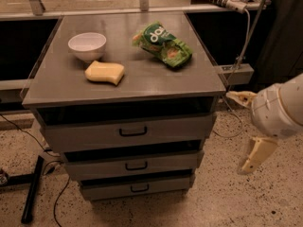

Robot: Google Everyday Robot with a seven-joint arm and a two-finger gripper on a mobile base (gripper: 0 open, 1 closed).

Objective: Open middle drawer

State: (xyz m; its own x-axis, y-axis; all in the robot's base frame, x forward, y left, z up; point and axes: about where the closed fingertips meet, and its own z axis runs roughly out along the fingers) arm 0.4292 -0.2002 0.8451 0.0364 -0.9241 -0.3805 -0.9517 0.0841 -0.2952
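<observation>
Off the front right corner of the drawer cabinet [142, 86], out over the speckled floor, hangs the gripper [238, 132]. Its two cream fingers [255, 154] are spread wide apart with nothing between them. One points left toward the cabinet at about the height of the top drawer [94, 135]. The other slants downward and ends roughly level with the middle drawer [165, 163].

That drawer sits shut between the taller top front and the shorter bottom drawer [109, 189]. Its small black handle [136, 166] is at the centre of the grey panel.

The handle lies well to the left of the jaws and well below their midpoint. The panel faces the cabinet's front, while the gripper is off to the cabinet's right. The bar's long axis runs level, along the width of the front. As I judge it, the jaws must come round in front of the panel, travel left to the centre, and close one above and one below the bar before pulling straight out.

On the cabinet top, a white bowl [87, 46] stands toward the back left corner. A yellow sponge [104, 73] lies just in front of it, and a green snack bag [162, 45] lies toward the back right.
</observation>
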